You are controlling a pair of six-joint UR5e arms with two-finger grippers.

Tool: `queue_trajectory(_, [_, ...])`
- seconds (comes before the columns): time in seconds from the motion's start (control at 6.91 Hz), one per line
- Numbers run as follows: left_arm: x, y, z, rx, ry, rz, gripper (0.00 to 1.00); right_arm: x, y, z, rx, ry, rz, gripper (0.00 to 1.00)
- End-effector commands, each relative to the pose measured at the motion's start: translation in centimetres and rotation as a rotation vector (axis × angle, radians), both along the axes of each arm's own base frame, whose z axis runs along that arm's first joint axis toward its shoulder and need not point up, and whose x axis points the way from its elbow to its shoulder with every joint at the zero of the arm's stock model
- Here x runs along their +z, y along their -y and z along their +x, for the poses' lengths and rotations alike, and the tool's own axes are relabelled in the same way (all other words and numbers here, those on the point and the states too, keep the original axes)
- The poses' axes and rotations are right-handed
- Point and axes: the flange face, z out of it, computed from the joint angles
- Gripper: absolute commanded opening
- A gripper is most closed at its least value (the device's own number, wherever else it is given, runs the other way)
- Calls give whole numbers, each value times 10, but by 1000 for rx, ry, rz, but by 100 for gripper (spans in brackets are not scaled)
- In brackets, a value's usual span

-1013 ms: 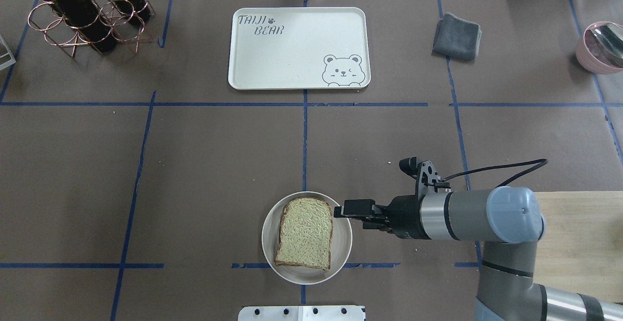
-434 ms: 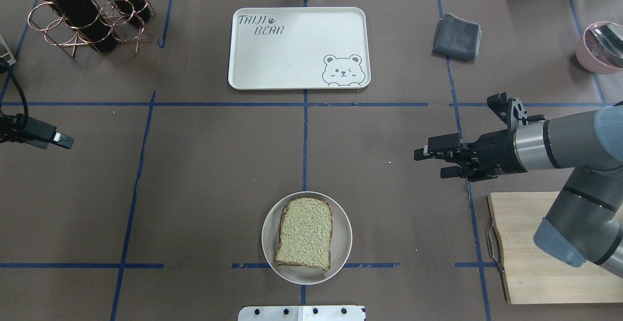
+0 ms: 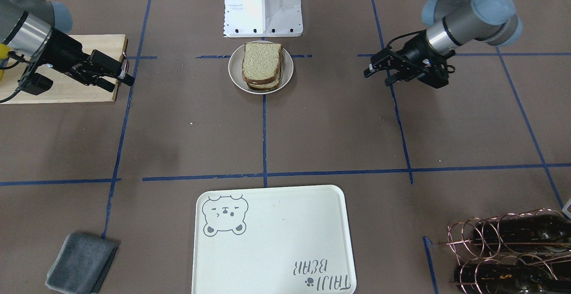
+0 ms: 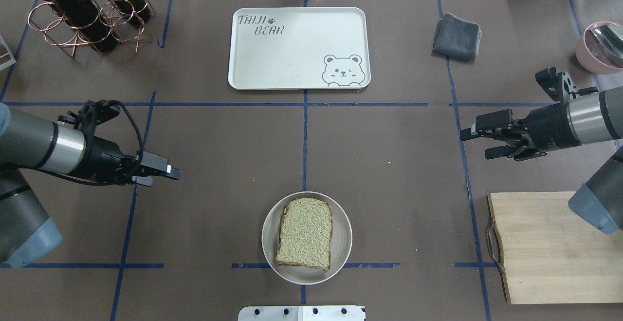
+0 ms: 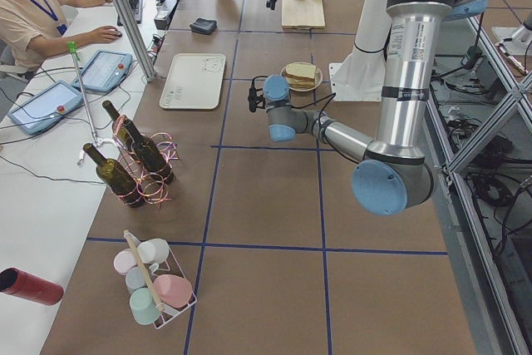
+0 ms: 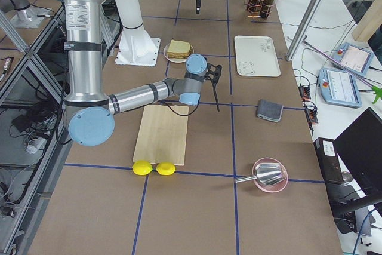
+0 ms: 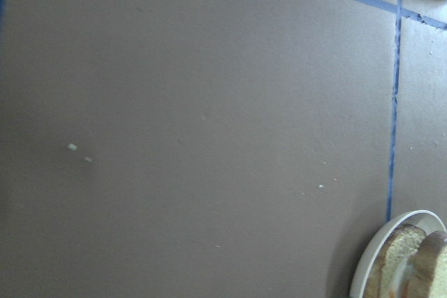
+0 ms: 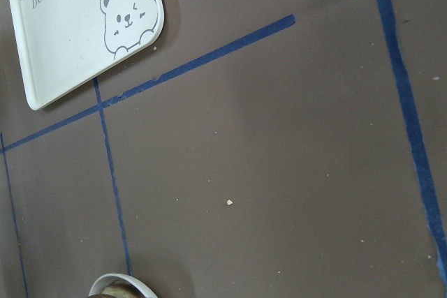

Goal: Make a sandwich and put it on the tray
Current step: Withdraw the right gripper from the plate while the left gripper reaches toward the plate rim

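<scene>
Right hand (image 4: 474,144) withdrawn; sandwich (image 4: 304,233) long axis toward tray (image 4: 302,43).

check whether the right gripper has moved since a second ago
Yes. In the overhead view the right gripper has left the plate, moving right and away from the robot, past the cutting board's far edge.

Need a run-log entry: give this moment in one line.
sandwich: on plate, not on tray | left gripper: open, empty | right gripper: open, empty

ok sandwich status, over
Left end effector, right end effector open, empty. Tan bread sandwich on round beige plate. Nothing between it and off-white bear tray.
</scene>
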Motion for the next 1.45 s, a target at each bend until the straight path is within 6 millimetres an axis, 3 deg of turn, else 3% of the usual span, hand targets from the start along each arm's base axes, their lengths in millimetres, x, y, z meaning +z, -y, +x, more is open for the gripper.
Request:
queue_trajectory(0.0, [-48, -62, 67, -28, 69, -78, 83, 11, 2, 6, 2, -14, 0, 100])
queue_trajectory(0.14, [-93, -65, 104, -53, 143, -80, 83, 11, 3, 3, 2, -14, 2, 100])
queue_trajectory(0.29, [-90, -98, 139, -70, 214, -55, 78, 14, 5, 2, 3, -19, -1, 100])
queue_trajectory(0.43, [-98, -104, 147, -102, 224, -36, 64, 21, 9, -1, 1, -29, 12, 100])
queue_trajectory(0.58, [-94, -104, 152, -102, 239, -36, 56, 25, 10, -4, 4, -37, 13, 100])
queue_trajectory(1.01, [-95, -103, 176, -94, 249, -37, 55, 32, 12, -6, 7, -46, 5, 100])
queue_trajectory(1.3, [-102, -101, 185, -94, 243, -35, 47, 31, 12, -7, 5, -46, 6, 100])
